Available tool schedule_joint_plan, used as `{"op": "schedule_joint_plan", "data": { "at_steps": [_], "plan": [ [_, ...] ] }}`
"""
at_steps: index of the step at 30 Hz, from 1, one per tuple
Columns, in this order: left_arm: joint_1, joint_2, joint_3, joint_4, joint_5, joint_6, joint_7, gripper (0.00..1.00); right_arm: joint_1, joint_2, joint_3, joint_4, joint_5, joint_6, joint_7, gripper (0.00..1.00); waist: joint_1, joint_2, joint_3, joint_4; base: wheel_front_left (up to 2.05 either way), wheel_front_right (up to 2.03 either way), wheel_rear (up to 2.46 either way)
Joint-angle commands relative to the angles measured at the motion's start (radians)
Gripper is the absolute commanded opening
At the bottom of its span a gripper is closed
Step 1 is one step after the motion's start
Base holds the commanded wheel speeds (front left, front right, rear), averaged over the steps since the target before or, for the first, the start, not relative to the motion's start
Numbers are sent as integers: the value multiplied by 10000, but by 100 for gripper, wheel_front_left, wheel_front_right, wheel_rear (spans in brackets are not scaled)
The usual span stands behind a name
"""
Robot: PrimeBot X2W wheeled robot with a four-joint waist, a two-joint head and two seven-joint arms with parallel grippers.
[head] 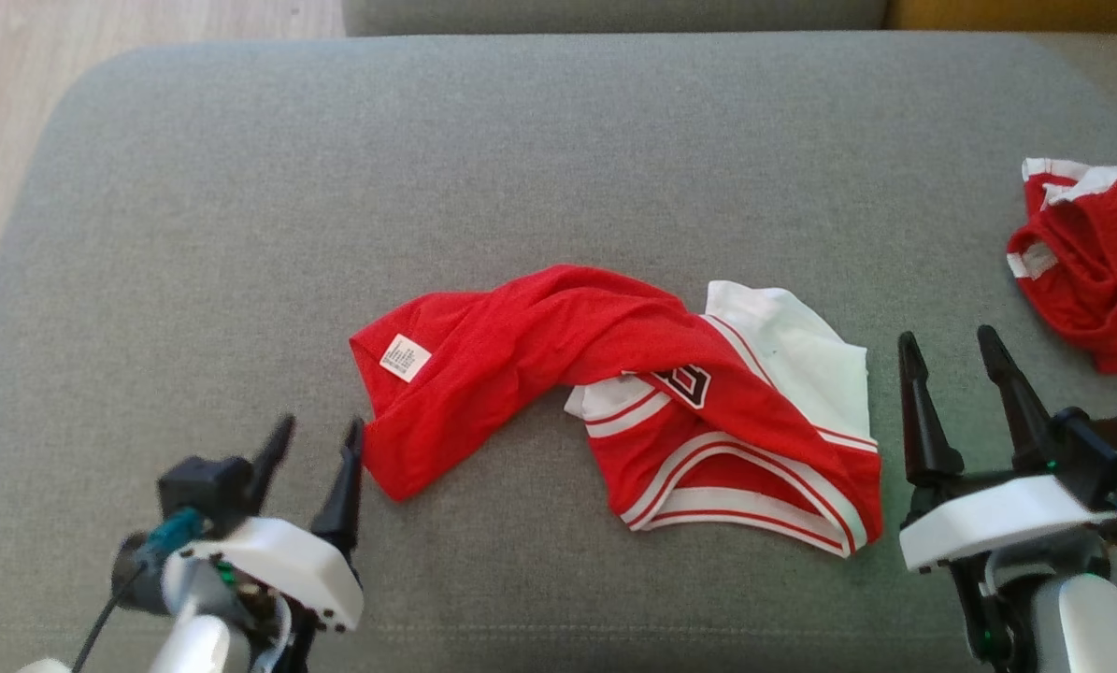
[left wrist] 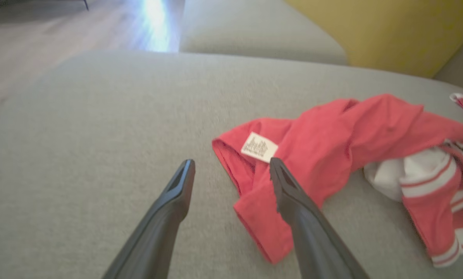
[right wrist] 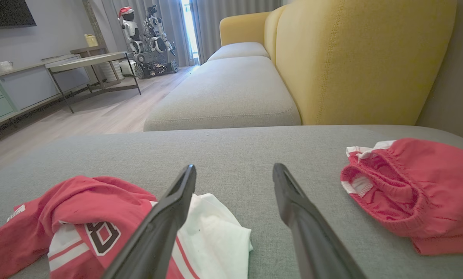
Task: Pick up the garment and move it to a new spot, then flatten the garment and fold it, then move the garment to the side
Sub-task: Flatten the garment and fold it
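Garment (head: 539, 346): red mesh jersey, crumpled and twisted. White panel and red/white striped trim on its right half, part of a dark-outlined number showing, white care label (head: 405, 357) at its left end. It sits mid-cushion on the grey sofa seat (head: 558, 140), between my grippers. Long axis runs left-right, with the label end pointing left and the striped end right, slightly nearer. My left gripper (head: 322, 423): fingers spread, empty, just beside the label end. Right gripper (head: 948, 336): spread, empty, just right of the trim.
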Motion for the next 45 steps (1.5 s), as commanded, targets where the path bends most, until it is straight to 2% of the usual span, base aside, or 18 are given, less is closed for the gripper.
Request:
{"op": "schedule_joint_plan", "data": {
  "at_steps": [1, 2, 6, 16, 17, 19, 20, 32, 36, 45],
  "plan": [
    [-294, 85, 277, -143, -110, -102, 148, 100, -501, -51, 288, -331, -29, 35, -83, 100, 0, 0, 82, -27, 0, 0, 0],
    [-362, 38, 173, 141, -281, -260, 413, 100, -549, -51, 330, -333, -26, 35, -105, 100, 0, 0, 190, -55, 0, 0, 0],
    [-447, -21, 88, 662, -544, -439, 722, 100, -627, -51, 336, -254, 7, 35, -157, 100, 0, 0, 333, -123, 0, 0, 0],
    [-842, 1, 139, 1237, -868, -718, 485, 100, -744, -51, 341, -90, 34, 35, -227, 100, 0, 0, 489, -189, 0, 0, 0],
    [-876, 11, 125, 1276, -890, -754, 480, 81, -768, -51, 349, -79, 29, 35, -228, 100, 0, 0, 502, -204, 0, 0, 0],
    [-941, 18, 106, 1353, -962, -830, 469, 10, -807, -51, 351, -59, 19, 35, -233, 100, 0, 0, 518, -226, 0, 0, 0],
    [-962, 28, 97, 1408, -983, -852, 473, 0, -818, -51, 349, -48, 16, 35, -236, 100, 0, 0, 518, -241, 0, 0, 0],
    [-1008, 116, 142, 1148, -899, -654, 11, 0, -1019, -51, 52, 435, -279, 35, -35, 100, 0, 0, 528, -173, 0, 0, 0],
    [-1091, 150, 113, 871, -830, -588, -81, 0, -1601, -174, 313, 1218, -584, 35, 329, 100, 0, 0, 647, 8, 0, 0, 0],
    [-1473, 83, -110, 653, -724, -623, -274, 0, -3451, -1021, 1713, 3697, -133, 35, 950, 100, 0, 0, 1033, 610, 0, 0, 0]
  ]
}}
